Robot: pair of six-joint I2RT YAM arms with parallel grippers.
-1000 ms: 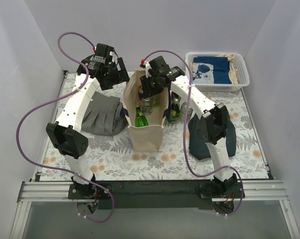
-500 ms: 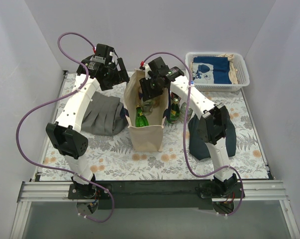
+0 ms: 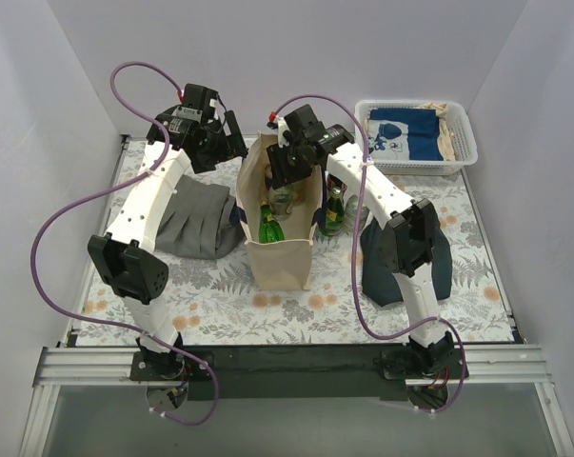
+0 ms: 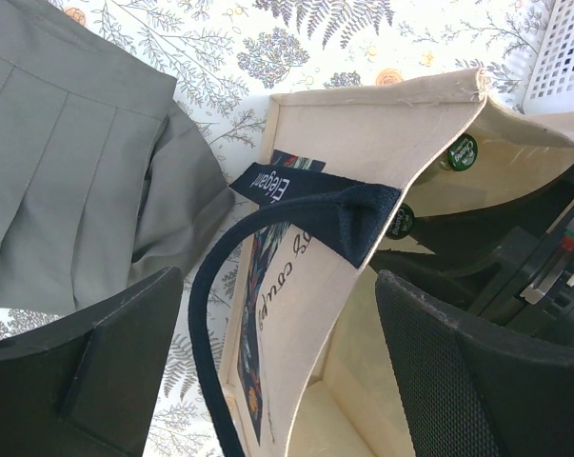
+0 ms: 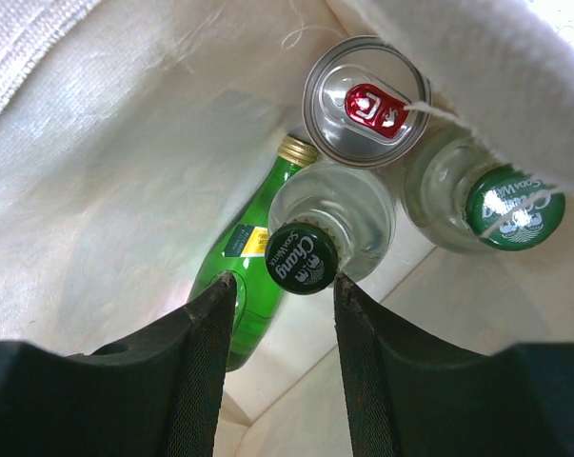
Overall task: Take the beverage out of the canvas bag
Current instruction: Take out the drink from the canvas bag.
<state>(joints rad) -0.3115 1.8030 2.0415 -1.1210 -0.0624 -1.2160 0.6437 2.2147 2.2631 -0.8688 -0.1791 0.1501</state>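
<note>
- So, right hand (image 5: 283, 278) is released, its fingers (image 5: 206, 324) spread either side of the Chang bottle (image 5: 304, 259) cap, with nothing clamped.
- Bottle stands upright inside the canvas bag (image 5: 106, 143), neck pointing straight at the hand, dead ahead at 12 o'clock.
- Left hand (image 4: 277, 305), also released, hovers over the bag's 10 o'clock corner, so right's way nearer.

Floral table (image 3: 296, 307), canvas bag (image 3: 279, 259), grey skirt (image 3: 193, 225), basket (image 3: 420, 168)

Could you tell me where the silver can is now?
The silver can stands inside the canvas bag, upper middle of the right wrist view, beside the dark-capped Chang bottle.
</note>
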